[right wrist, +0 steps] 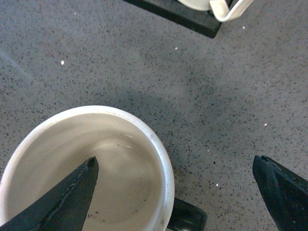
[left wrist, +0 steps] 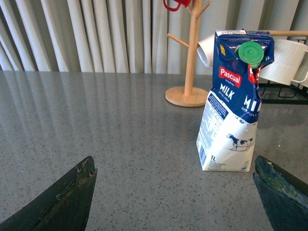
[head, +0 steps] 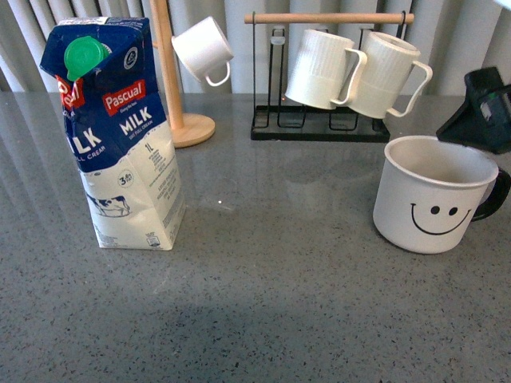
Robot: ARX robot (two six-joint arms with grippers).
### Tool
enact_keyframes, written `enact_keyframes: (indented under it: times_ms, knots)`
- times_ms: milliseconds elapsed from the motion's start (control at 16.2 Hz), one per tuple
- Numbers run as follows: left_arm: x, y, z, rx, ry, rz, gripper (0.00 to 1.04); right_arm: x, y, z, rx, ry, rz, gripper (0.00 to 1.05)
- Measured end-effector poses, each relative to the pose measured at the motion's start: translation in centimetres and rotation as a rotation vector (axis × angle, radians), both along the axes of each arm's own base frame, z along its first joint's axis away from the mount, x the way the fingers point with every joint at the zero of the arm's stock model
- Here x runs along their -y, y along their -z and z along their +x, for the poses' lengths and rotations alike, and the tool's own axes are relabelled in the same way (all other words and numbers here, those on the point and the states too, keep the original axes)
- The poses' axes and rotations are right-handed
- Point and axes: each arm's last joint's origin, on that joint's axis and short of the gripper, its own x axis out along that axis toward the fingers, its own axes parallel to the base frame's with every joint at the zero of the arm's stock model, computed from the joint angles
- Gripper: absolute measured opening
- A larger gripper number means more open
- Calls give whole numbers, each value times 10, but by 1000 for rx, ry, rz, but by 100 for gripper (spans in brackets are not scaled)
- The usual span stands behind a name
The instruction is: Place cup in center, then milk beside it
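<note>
- Black fingers of my right tool stand wide apart and hold nothing. One hangs over the hollow of the cup and the other over bare surface beyond the rim, so the cup wall on the handle side lies between them.
- Straight below this tool sits the cup, upright with its mouth up and its smiley face turned toward my body, on the right part of the surface.
- Open middle ground lies to the cup's left. I judge the coming move to be a straight drop to pinch that wall, then a carry leftward.
- My right arm is plainly the nearer one to the cup; the left is well apart from it.
- My left tool is likewise spread and empty, with the milk ahead of it, not between its fingers.
- That carton stands upright on the left part of the surface, long axis vertical and green cap up, well apart from the cup. It falls to my left arm.
- Further back stand a black rack of ribbed mugs and a wooden mug tree, which I judge to be out of the cup's path.
</note>
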Motion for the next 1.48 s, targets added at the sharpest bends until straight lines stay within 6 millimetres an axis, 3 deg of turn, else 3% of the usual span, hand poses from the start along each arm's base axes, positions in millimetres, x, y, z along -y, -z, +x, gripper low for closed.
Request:
enact_keyframes:
  times_ms: [309, 742, 866, 1361, 1485]
  knots:
    - [0, 0, 0, 0, 0, 0, 98, -3, 23, 15, -66, -33, -34, 98]
    - [0, 0, 0, 0, 0, 0, 98, -3, 24, 21, -61, -49, -40, 18]
    - [0, 0, 0, 0, 0, 0, 98, -4, 20, 23, -56, -55, -8, 4]
    - [0, 0, 0, 0, 0, 0, 98, -5, 11, 21, -61, -55, 33, 3]
    - [0, 0, 0, 0, 0, 0, 98, -7, -1, 17, -48, -85, 59, 3]
